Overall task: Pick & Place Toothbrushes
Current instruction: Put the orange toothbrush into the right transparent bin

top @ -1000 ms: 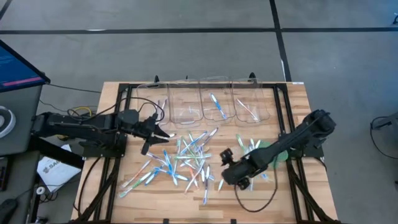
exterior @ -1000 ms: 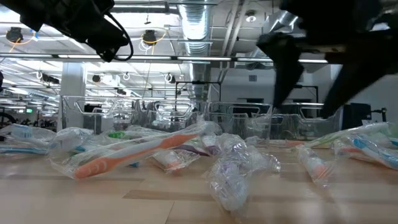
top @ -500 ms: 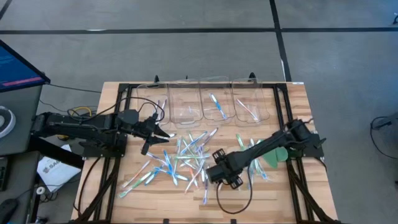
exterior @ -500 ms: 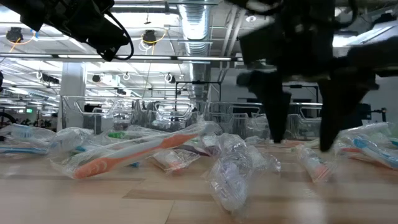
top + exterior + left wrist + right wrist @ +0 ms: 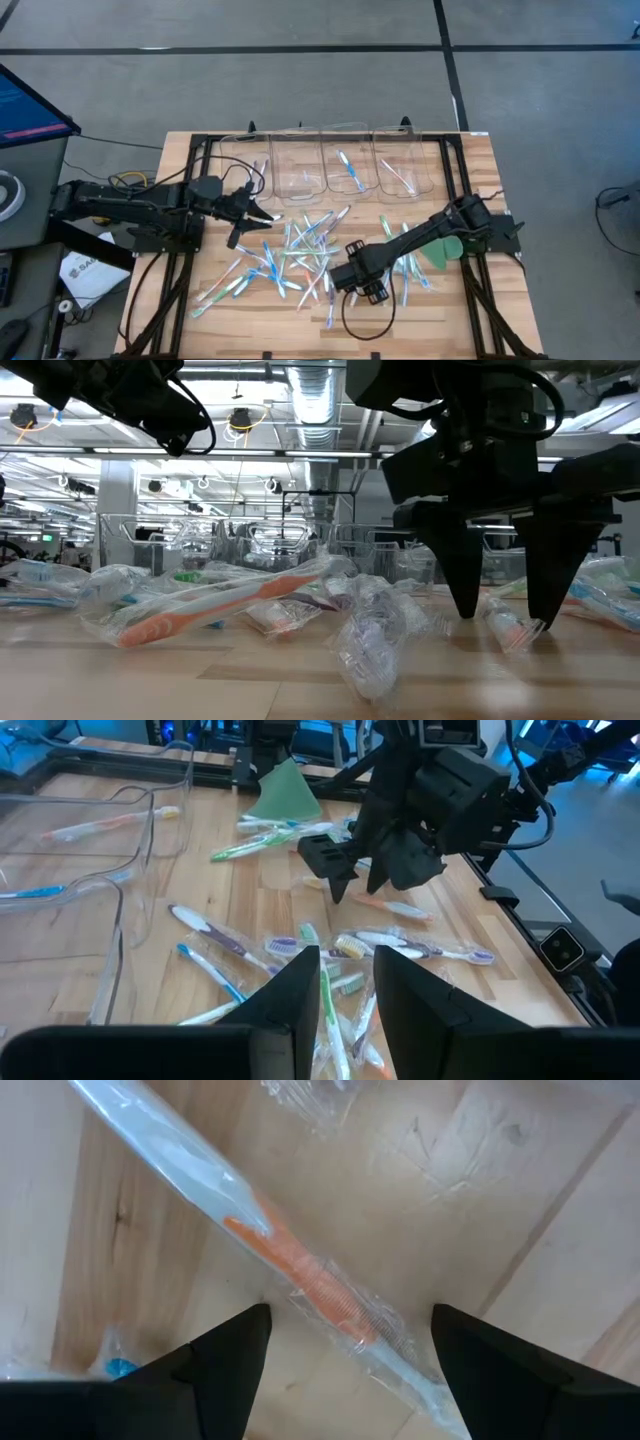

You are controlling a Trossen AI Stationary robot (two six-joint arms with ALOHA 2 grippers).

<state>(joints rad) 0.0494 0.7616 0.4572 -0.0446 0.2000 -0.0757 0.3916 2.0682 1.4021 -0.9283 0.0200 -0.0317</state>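
Note:
Toothbrushes [image 5: 300, 255] in clear wrappers lie scattered on the middle of the wooden table. My right gripper [image 5: 350, 1370] points straight down, open, low over the table. Its fingers stand on either side of an orange-accented wrapped toothbrush [image 5: 310, 1280], which lies flat on the wood, also visible in the low view [image 5: 505, 628]. I see no touch. My left gripper [image 5: 262, 215] hangs above the pile's left side. Its fingers [image 5: 300, 995] are a little apart with nothing between them.
Several clear bins [image 5: 330, 165] stand in a row at the table's far edge, some with a toothbrush inside. A green cone-like piece stands by the right arm's base. Black frame rails [image 5: 190, 260] run along the table's left and right sides.
My right gripper has come down toward the table and a little toward its left edge, tipping until it points straight down. It now stands astride the orange toothbrush, still open. The toothbrushes have not moved.

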